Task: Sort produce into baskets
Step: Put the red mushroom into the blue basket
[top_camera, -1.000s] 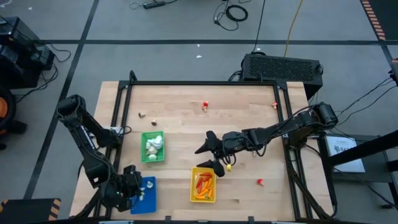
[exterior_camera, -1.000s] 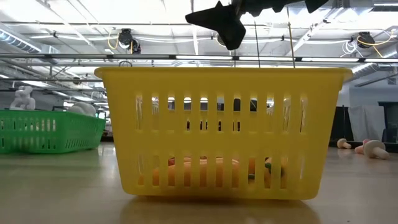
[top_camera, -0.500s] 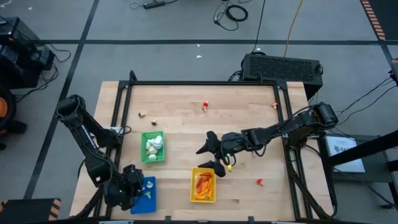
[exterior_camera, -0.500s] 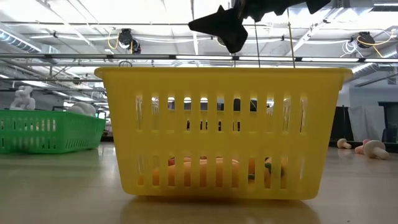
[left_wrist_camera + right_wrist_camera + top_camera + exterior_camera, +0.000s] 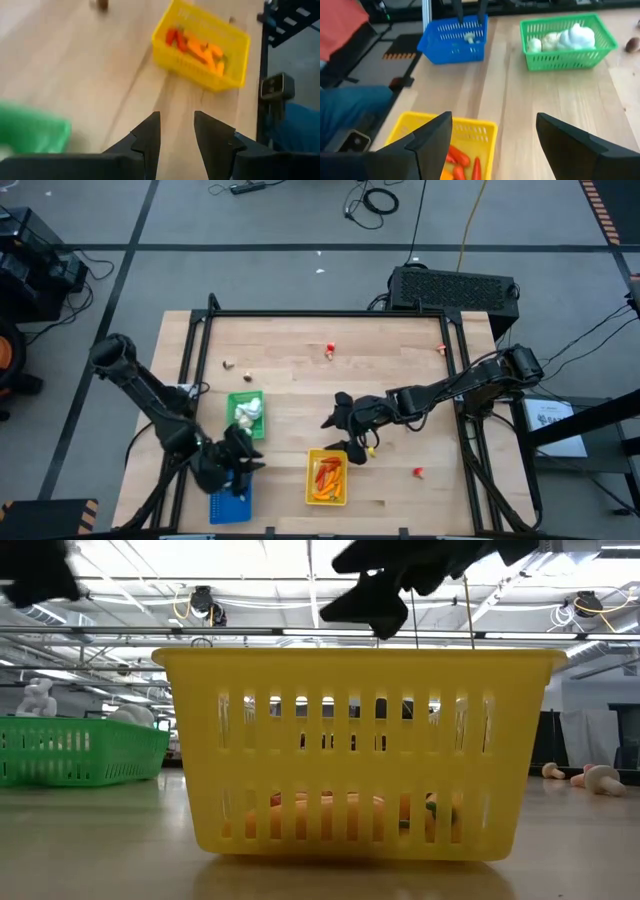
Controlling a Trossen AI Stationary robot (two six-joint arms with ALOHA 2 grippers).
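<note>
Right hand (image 5: 343, 435) spread, empty, beside yellow basket (image 5: 327, 477); left hand (image 5: 238, 460) spread. Between picks; next, reach loose produce (image 5: 418, 472).

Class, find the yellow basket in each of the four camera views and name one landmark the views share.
High view: yellow basket, near the table's front edge, centre.
Low view: fills the middle.
Left wrist view: upper right.
Right wrist view: bottom left.
Shared landmark: the green basket beside it.
</note>
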